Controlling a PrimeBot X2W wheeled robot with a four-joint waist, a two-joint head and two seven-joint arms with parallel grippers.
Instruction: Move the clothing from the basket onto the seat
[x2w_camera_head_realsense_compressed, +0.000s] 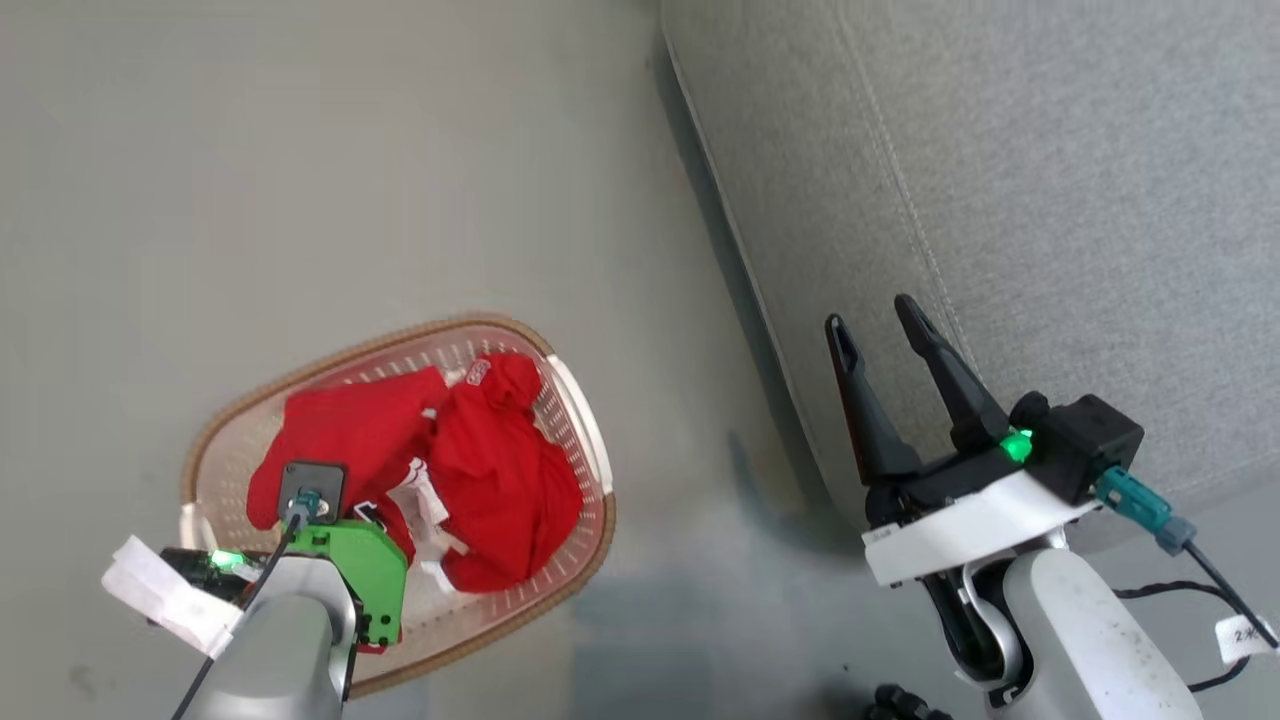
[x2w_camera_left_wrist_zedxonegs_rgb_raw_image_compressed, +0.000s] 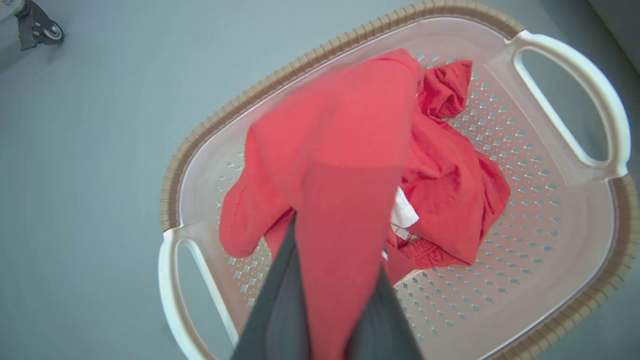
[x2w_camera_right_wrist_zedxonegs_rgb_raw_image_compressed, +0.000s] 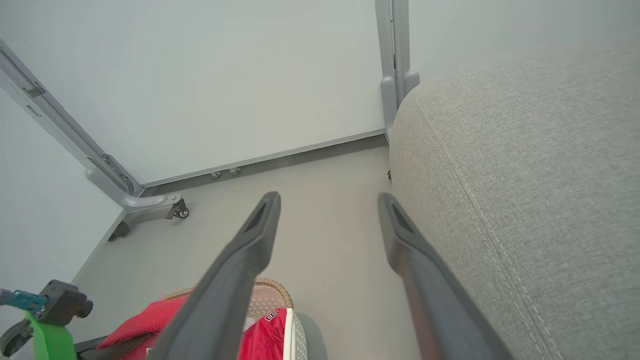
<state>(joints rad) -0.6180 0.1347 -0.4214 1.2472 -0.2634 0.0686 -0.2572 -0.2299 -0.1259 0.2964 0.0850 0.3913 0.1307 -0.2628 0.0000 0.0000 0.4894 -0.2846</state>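
Left gripper fingers were pressed together, pinching fold of red jersey that rose blurred over basket. Remaining clothing lay heaped inside basket, white trim showing. Seat bore nothing: task judged barely begun, first lift in hand, all clothing left to carry. Fabric was thin, limp, creased. Basket was cream perforated plastic, rounded, with brown woven-look rim. Seat stood right of basket, floor between; grey woven upholstery, stitched seam. Right gripper fingers were spread, empty, right of basket at seat's edge.
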